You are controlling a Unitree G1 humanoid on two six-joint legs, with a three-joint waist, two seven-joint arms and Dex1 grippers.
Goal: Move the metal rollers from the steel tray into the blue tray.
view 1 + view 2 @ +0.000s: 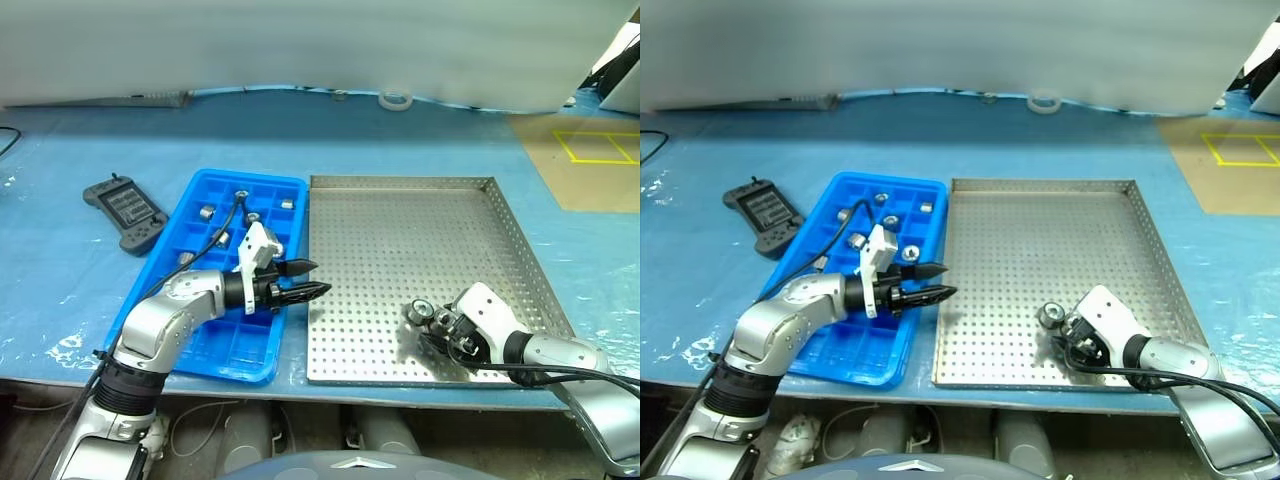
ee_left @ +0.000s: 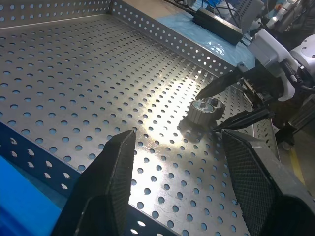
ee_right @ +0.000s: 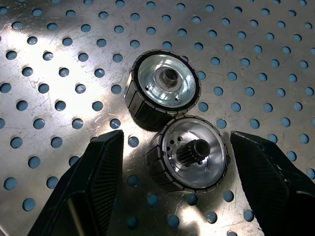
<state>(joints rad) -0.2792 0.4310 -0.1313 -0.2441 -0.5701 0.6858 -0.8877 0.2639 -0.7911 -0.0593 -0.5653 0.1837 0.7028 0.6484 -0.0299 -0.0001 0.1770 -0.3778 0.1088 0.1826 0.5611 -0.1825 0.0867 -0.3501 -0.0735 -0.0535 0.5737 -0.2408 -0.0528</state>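
The steel tray (image 1: 400, 182) lies right of centre with two metal rollers (image 1: 418, 311) near its front edge. In the right wrist view they sit side by side, one (image 3: 165, 81) farther out and one (image 3: 192, 152) between the fingers. My right gripper (image 3: 175, 133) is open, astride the nearer roller with gaps on both sides. The blue tray (image 1: 230, 345) lies to the left of the steel tray and holds several rollers (image 1: 241, 197) in its far compartments. My left gripper (image 1: 320, 278) is open and empty, pointing right over the seam between the two trays.
A black handheld controller (image 1: 127, 212) lies on the blue table cover left of the blue tray. A roll of tape (image 1: 396, 100) sits at the back edge. A black cable (image 1: 222, 228) from the left wrist crosses the blue tray.
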